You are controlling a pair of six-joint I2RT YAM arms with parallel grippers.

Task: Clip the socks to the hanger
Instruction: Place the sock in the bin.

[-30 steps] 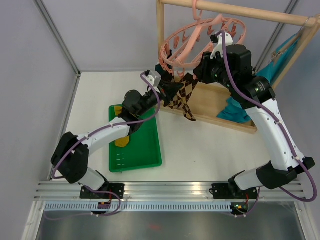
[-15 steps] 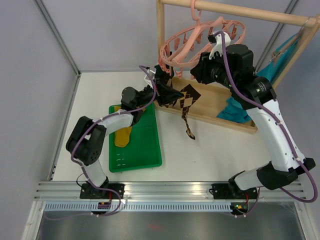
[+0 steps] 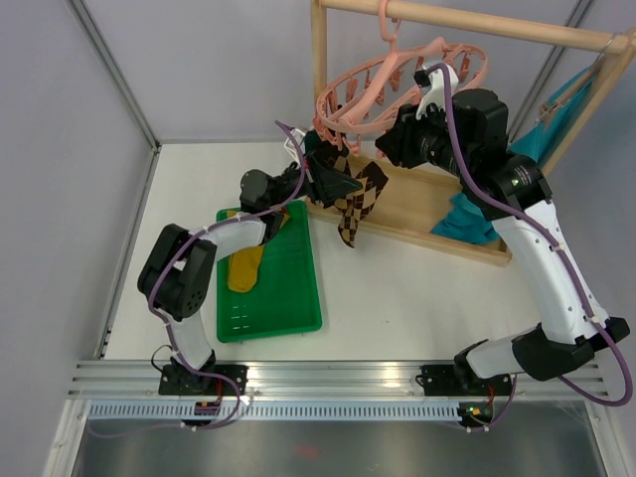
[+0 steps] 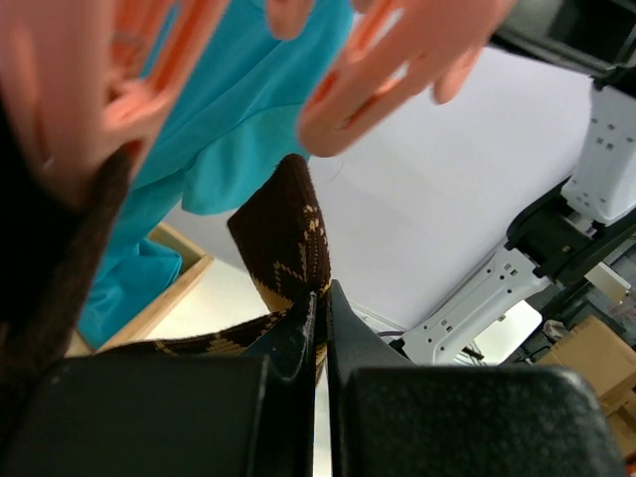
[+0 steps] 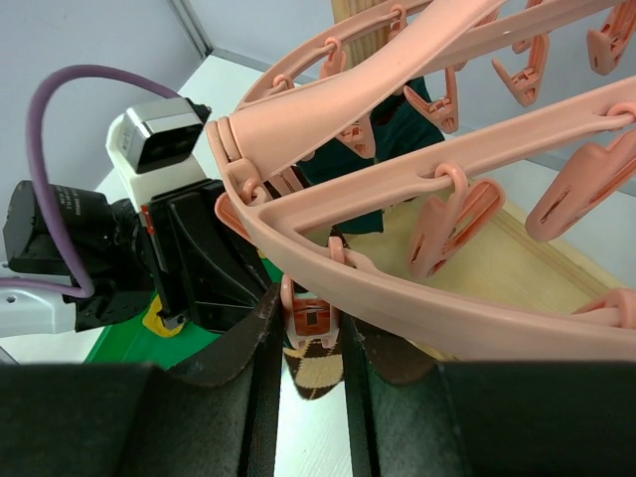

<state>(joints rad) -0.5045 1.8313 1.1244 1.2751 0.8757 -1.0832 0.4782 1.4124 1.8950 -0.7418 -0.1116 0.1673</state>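
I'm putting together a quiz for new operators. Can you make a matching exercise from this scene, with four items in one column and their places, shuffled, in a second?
Items
1. argyle sock
2. mustard sock
3. turquoise cloth
4. pink hanger

Places
A. lying in the green tray
B. hooked over the wooden bar
C. pinched in the left end effector
D. hanging under the right end of the same bar

Pairs: 1-C, 2-A, 3-D, 4-B

Brown argyle sock [image 3: 363, 199] just beneath tilted round pink hanger [image 5: 477, 328]
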